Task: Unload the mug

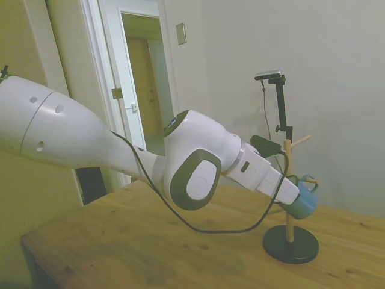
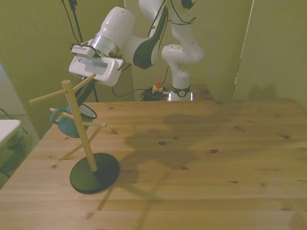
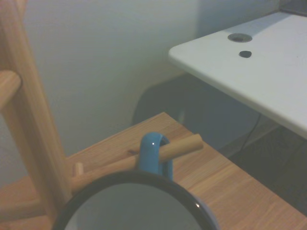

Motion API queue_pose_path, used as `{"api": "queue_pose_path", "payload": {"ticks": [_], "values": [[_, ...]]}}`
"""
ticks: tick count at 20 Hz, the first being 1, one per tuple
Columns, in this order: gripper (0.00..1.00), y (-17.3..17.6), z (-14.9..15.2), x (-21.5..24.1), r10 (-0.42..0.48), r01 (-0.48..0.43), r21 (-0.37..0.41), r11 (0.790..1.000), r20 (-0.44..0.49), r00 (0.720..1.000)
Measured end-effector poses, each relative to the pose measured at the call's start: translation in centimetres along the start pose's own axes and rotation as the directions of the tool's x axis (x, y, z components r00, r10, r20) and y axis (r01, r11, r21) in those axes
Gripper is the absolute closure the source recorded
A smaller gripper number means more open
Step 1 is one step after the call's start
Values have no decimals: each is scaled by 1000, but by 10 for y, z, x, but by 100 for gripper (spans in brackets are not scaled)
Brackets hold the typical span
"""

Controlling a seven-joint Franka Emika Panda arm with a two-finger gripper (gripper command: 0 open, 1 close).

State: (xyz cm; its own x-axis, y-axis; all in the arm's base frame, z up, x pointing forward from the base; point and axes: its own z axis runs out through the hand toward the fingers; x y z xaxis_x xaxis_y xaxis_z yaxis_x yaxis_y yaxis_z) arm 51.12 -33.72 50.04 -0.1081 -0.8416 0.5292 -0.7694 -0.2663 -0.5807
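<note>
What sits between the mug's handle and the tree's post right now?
In the wrist view, only the wooden peg the mug handle hangs on runs back to the post.

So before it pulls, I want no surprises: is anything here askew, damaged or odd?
Nothing stands out. The mug hangs by its handle on a peg of the wooden mug tree, which stands upright on its dark base.

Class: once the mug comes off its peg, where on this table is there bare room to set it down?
The table is bare from the mug tree's base to the front view's right edge. The crowded spot is around the tree, where the mug hangs.
</note>
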Motion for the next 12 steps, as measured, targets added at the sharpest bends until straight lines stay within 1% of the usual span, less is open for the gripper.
{"api": "queue_pose_path", "payload": {"ticks": [7,12], "values": [[100,7,-20,16,28,-28,12,1000,-6,1000],[100,26,-20,36,59,-59,-14,998,-18,998]]}}
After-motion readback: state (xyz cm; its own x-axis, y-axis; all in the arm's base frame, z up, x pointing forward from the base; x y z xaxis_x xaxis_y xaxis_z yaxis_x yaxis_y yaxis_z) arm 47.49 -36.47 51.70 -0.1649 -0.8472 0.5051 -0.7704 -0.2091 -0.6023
